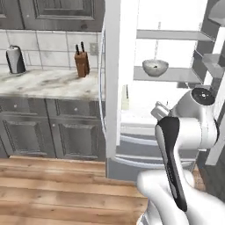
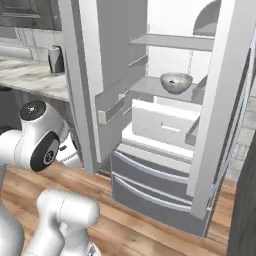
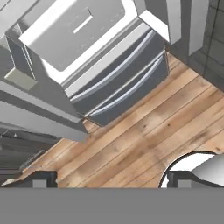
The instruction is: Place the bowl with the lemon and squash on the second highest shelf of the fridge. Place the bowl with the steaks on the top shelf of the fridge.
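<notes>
A grey metal bowl stands on a shelf inside the open fridge, one shelf below another shelf. What lies in the bowl is too small to tell. In the hand view my gripper is open with nothing between its fingertips. It looks down at the wooden floor in front of the fridge's lower drawers, well away from the bowl.
Both fridge doors stand open on either side of the shelves. To the left, a marble counter carries a knife block and a metal canister. A white drawer sits below the bowl's shelf.
</notes>
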Controlling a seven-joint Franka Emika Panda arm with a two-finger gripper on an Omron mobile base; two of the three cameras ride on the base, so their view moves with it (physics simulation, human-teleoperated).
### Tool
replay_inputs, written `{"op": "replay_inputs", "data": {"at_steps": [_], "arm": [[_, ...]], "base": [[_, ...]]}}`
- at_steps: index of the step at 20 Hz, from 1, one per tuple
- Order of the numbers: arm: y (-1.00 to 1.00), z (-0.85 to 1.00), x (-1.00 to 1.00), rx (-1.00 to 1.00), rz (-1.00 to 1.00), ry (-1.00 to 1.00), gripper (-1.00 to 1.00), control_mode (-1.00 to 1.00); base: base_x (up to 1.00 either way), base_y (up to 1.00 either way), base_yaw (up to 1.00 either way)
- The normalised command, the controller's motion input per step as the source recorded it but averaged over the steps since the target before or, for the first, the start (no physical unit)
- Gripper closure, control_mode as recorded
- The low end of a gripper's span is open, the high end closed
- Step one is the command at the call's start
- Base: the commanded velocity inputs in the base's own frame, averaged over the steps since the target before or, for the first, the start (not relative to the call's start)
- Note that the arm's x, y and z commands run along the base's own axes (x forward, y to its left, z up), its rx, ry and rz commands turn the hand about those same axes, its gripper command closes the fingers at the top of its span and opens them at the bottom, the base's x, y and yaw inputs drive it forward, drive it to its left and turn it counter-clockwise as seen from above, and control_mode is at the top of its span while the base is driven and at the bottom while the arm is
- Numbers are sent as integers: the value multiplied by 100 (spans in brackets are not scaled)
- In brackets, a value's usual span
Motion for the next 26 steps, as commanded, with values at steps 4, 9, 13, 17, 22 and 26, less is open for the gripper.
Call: {"op": "replay_inputs", "data": {"at_steps": [4,9,13,17,22,26], "arm": [[0,0,0,0,0,0,-100,100],[0,0,0,0,0,0,-100,100],[0,0,0,0,0,0,-100,100],[0,0,0,0,0,0,-100,100],[0,0,0,0,0,0,-100,100],[0,0,0,0,0,0,-100,100]], "base": [[-49,66,87],[55,90,52],[100,99,25],[100,97,11],[100,68,-2],[100,8,-8]]}}
